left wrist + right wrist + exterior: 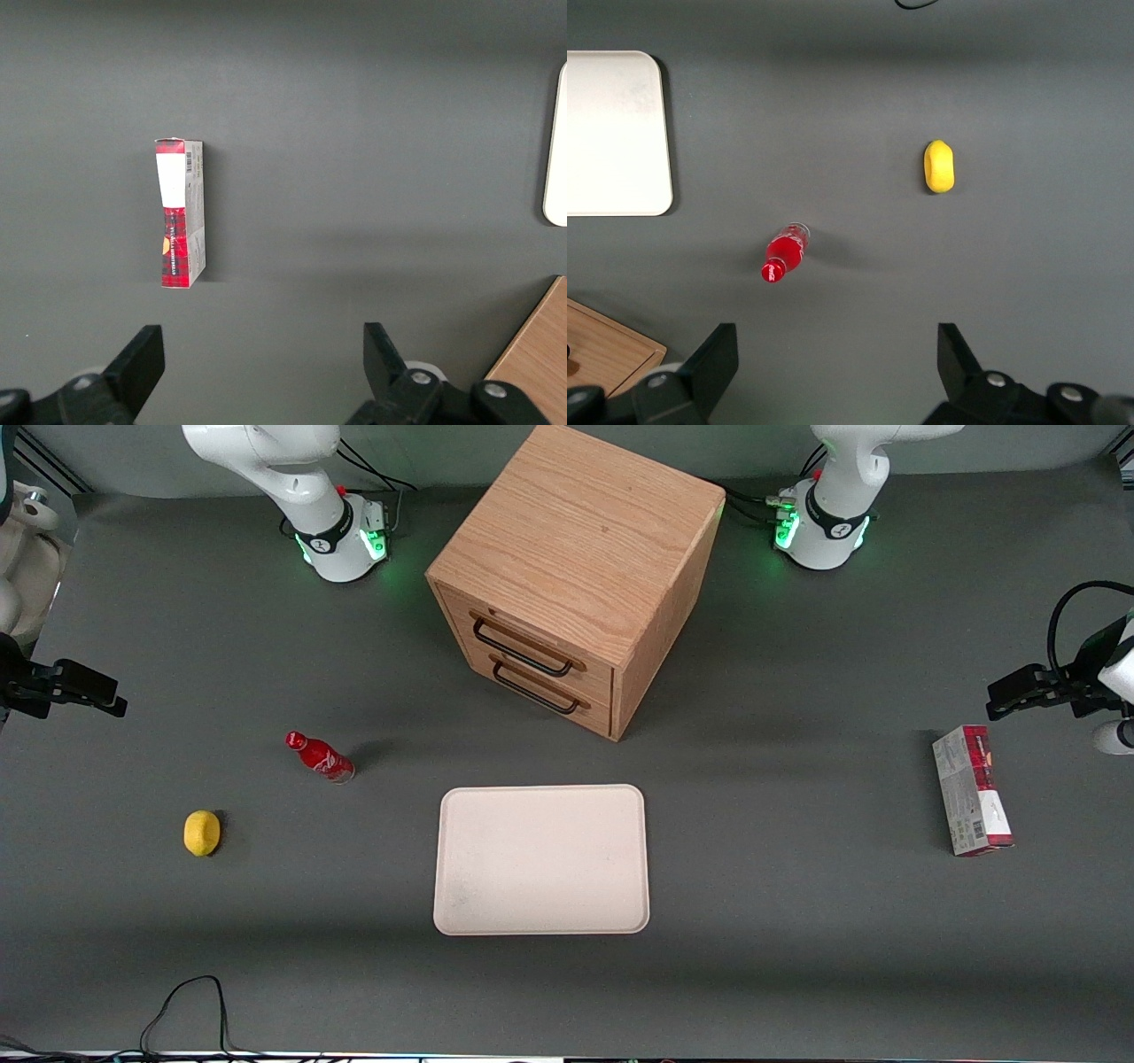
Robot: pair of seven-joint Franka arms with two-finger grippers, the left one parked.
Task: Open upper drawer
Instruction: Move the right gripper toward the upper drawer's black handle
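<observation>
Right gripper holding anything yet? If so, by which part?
Nothing is held. The gripper hangs open at the working arm's end of the table, well away from the upper drawer and its handle.

I see my gripper (106,701) hanging high at the working arm's end of the table (797,921), fingers spread. Below it lie the bottle (784,253) and lemon (938,166). The cabinet (580,558) with its upper drawer (527,646) stands well off, a tray (541,859) before it.
</observation>
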